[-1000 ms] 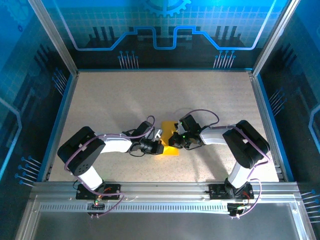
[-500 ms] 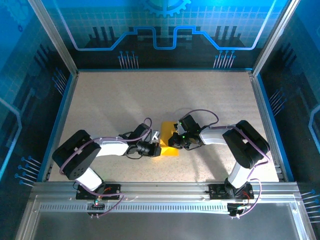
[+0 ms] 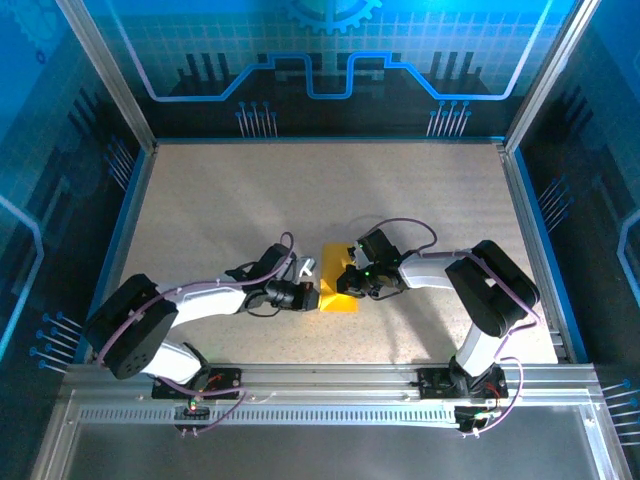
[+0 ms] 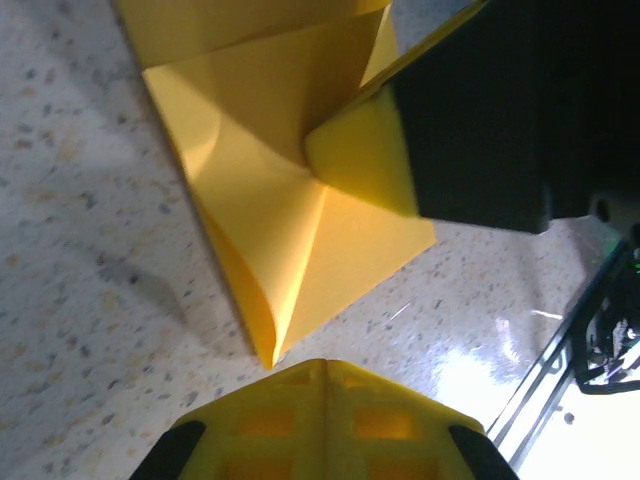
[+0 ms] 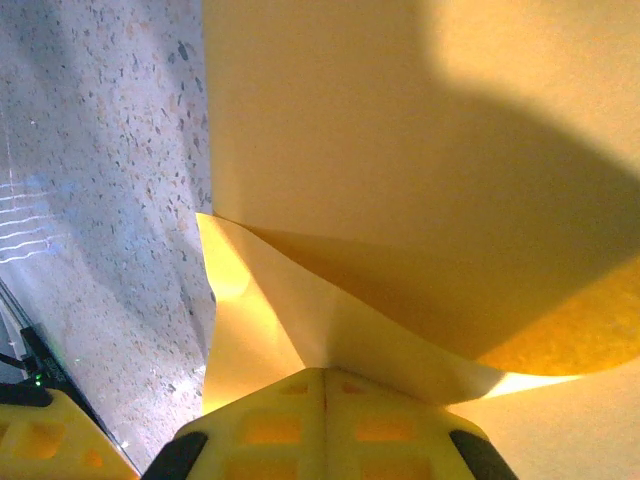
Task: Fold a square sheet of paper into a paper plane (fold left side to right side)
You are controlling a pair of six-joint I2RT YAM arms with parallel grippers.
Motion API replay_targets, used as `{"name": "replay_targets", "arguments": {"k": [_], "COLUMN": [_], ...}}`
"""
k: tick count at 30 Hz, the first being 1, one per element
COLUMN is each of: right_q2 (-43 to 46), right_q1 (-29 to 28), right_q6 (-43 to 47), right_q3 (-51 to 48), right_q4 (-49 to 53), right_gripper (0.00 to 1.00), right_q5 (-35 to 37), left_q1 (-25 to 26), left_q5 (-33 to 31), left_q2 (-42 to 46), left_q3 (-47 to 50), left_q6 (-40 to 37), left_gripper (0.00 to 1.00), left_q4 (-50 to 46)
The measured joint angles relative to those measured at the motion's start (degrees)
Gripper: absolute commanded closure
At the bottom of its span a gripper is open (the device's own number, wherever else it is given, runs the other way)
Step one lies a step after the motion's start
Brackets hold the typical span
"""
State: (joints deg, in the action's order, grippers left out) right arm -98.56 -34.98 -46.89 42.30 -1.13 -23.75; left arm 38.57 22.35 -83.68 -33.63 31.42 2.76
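With their arm [image 3: 215, 298] drawn higher and leftward, the left jaws sit clenched just beside the square sheet of paper [image 3: 338, 292], part-folded mid-bench [image 3: 420, 200] under the clenched right jaws; light, limp stuff, I judge, best pinched at a free corner.

R pincer [image 5: 325, 385] closed, tips at raised flap of yellow paper [image 5: 400, 150]; speckled table [image 5: 100, 150] left.

Paper [image 3: 337, 302] edge under right tool [image 3: 351, 283]
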Motion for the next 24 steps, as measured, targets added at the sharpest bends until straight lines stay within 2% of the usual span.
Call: {"name": "replay_targets", "arguments": {"k": [10, 24], "right_q2": [0.20, 0.31], "right_q1": [0.00, 0.00], "right_q6": [0.02, 0.04], "right_q3": [0.07, 0.09], "right_q4": [0.52, 0.74], "right_gripper": [1.00, 1.00], "right_q5": [0.37, 0.44], "left_q1": [0.02, 0.02], "left_q5": [2.99, 1.36], "left_q2": [-6.95, -11.45], "left_q3": [-2.84, -5.14], "left_q6": [0.00, -0.39], "left_gripper": [1.00, 1.00], "left_q4": [2.05, 2.08]}}
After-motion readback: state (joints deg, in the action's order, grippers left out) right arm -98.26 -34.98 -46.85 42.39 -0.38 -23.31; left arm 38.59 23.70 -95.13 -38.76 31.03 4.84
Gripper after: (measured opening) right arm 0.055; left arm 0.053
